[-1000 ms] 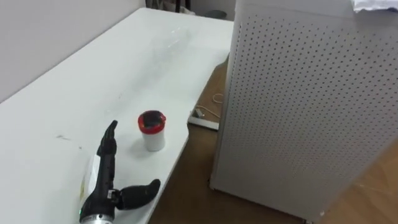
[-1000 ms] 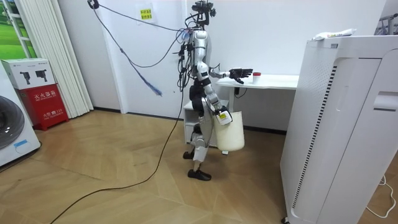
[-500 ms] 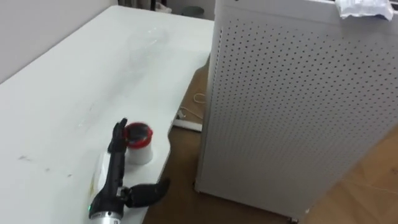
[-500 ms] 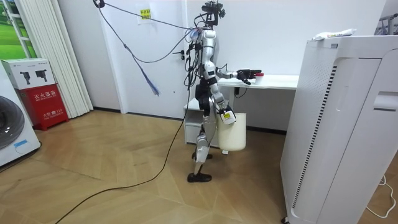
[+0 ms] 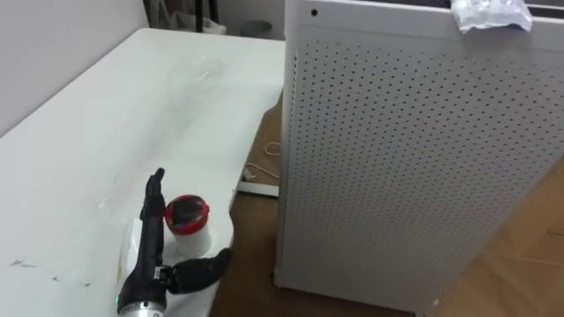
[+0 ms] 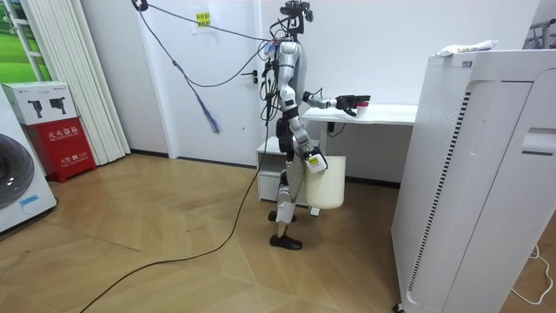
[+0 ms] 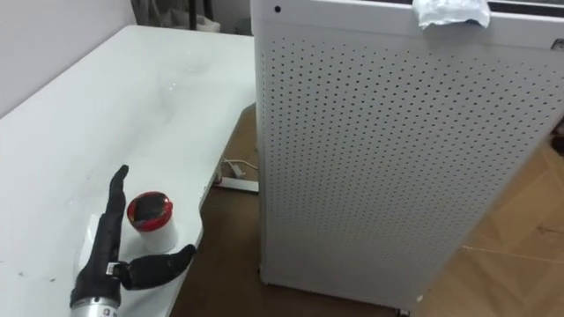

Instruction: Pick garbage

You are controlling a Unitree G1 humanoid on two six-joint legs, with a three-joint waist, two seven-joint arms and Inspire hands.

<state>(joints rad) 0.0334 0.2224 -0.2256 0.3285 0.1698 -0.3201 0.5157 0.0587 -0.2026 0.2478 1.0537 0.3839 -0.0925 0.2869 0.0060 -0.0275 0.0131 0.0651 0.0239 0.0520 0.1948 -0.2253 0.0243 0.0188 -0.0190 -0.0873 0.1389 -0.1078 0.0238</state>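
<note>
A small white cup with a red lid (image 5: 187, 224) stands near the front edge of the white table (image 5: 106, 132). My left hand (image 5: 148, 257) lies open just left of the cup, fingers straight along its side and thumb stretched out in front of it. In the right eye view the cup (image 7: 152, 218) sits between the fingers and thumb of my left hand (image 7: 107, 242). A crumpled white wrapper (image 5: 489, 13) lies on top of the tall perforated white cabinet (image 5: 397, 158). In the room view my right hand (image 6: 314, 162) hangs at the rim of a white bin (image 6: 327, 184).
The cabinet stands close to the table's right, with a narrow strip of wooden floor (image 5: 251, 264) between them. A white power strip and cord (image 5: 256, 185) lie on that floor. I stand at the table's end in the room view, a wall behind it.
I have stepped closer to the table and the eye views have shifted. My left hand has reached further forward, so the cup now sits between its fingers and thumb.
</note>
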